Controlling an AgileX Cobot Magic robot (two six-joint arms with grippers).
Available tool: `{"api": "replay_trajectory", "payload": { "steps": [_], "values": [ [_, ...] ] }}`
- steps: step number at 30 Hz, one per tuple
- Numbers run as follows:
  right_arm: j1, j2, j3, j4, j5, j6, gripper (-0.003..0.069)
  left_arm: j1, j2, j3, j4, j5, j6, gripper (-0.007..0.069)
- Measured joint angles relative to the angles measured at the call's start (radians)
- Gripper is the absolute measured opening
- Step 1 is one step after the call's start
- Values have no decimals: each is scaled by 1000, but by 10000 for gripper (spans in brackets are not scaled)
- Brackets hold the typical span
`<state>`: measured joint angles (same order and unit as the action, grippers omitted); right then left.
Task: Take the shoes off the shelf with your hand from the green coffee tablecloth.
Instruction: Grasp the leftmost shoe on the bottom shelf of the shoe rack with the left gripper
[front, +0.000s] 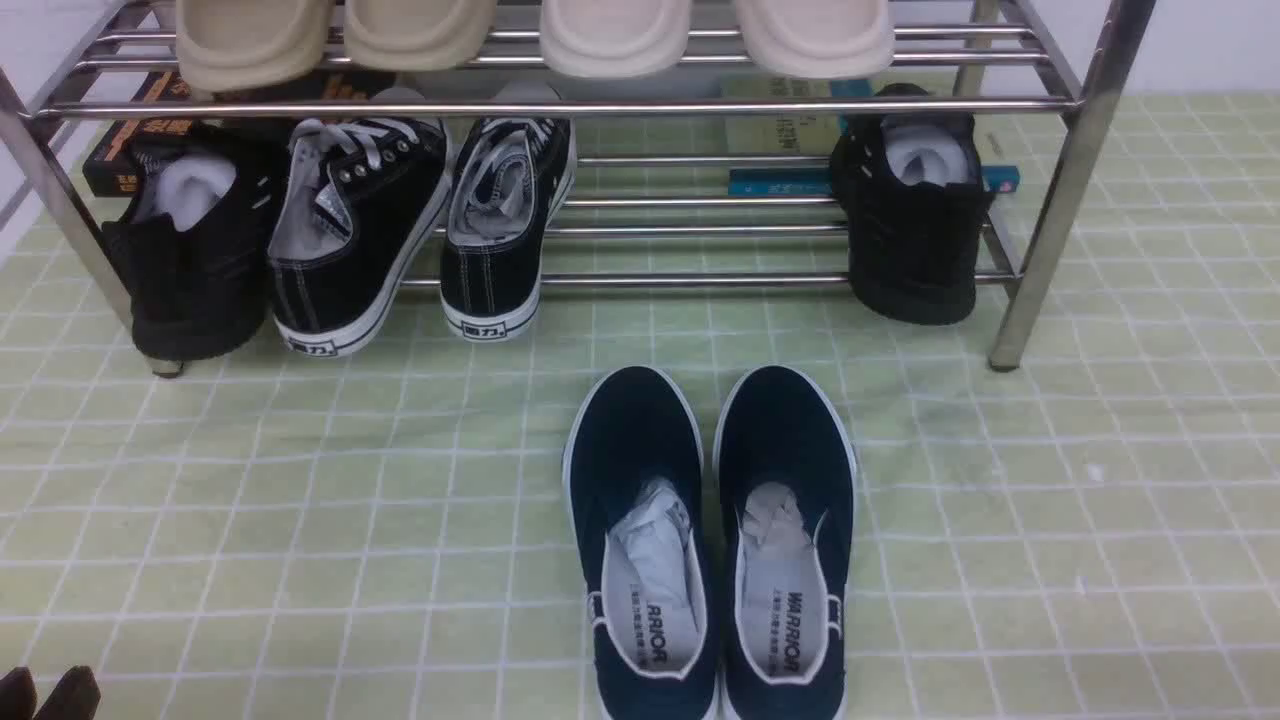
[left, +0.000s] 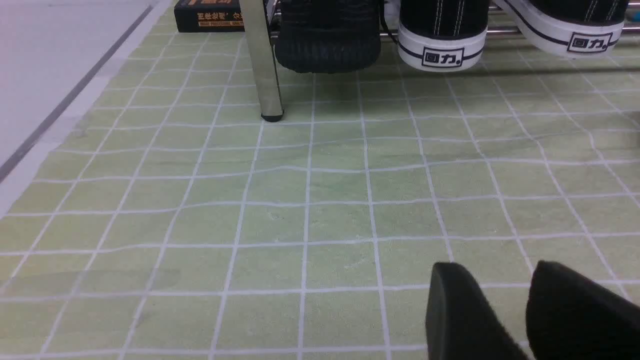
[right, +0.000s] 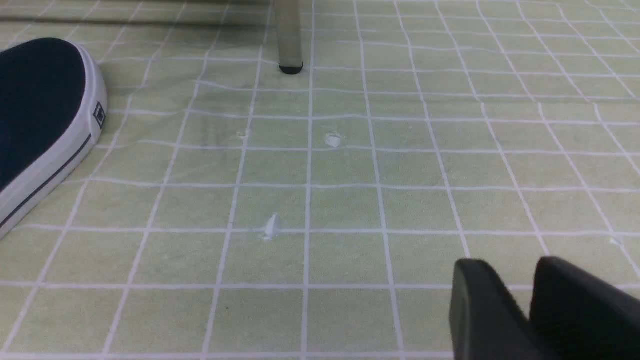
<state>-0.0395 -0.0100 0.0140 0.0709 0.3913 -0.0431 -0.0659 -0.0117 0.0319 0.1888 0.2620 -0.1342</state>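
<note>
– Status?
– Shoes (front: 340, 270) heels-out on shelf (front: 1040, 220) lower tier; left hand (left: 500, 280), right hand (right: 505, 270) slightly parted, empty, low over tablecloth (front: 300, 500).
– Risk?
– Grabbing neighbouring knit sneaker (front: 190, 270); snagging laces on upper rail (front: 700, 105).

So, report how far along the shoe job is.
Done: nothing visible; both black lace-up sneakers sit on the shelf's lower tier. In hand: nothing; the left hand and right hand are empty, low over the green cloth. Left: grasp each sneaker and bring it down onto the cloth, probably near the navy slip-ons.
</note>
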Motion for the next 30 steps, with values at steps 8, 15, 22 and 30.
{"api": "replay_trajectory", "payload": {
  "steps": [8,15,22,30],
  "values": [
    [0,0,0,0,0,0,195,0,0,0,0,0,0,242],
    [0,0,0,0,0,0,206,0,0,0,0,0,0,242],
    [0,0,0,0,0,0,217,0,0,0,0,0,0,242],
    [0,0,0,0,0,0,221,0,0,0,0,0,0,242]
  ]
}}
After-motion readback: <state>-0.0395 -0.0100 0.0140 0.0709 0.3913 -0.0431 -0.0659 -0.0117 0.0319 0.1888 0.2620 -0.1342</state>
